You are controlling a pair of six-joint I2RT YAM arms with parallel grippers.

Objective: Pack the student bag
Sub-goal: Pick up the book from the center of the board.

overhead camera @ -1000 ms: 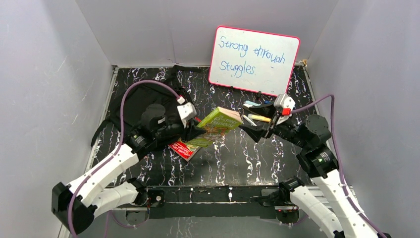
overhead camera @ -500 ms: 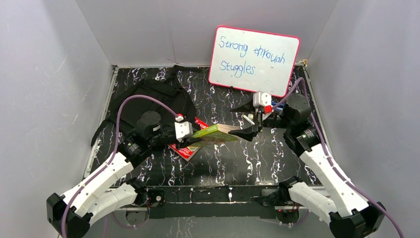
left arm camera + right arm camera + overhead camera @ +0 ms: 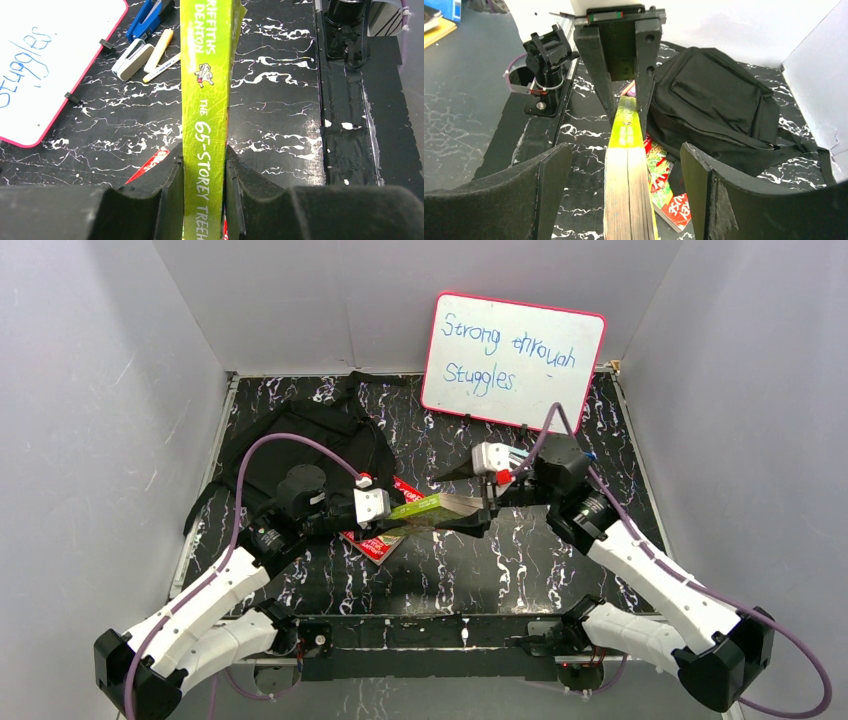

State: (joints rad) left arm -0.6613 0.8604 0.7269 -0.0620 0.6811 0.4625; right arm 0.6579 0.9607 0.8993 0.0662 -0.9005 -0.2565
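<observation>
The black student bag (image 3: 300, 445) lies at the back left of the table; it also shows in the right wrist view (image 3: 719, 105). My left gripper (image 3: 388, 515) is shut on the spine end of a green book (image 3: 432, 507), seen gripped between its fingers in the left wrist view (image 3: 206, 125). My right gripper (image 3: 462, 500) is open, its fingers on either side of the book's page end (image 3: 629, 195) without touching it. A red book (image 3: 372, 540) lies on the table under the green one, also visible in the right wrist view (image 3: 671, 200).
A whiteboard (image 3: 512, 360) with a pink rim leans on the back wall. A blue stapler (image 3: 147, 17), a white eraser (image 3: 130, 59) and pens (image 3: 160, 55) lie near it at the back right. Grey walls close in the table.
My right gripper has swung left from the pens and now straddles the book's free end. My left gripper has tilted the green book lower and flatter, still holding it.
</observation>
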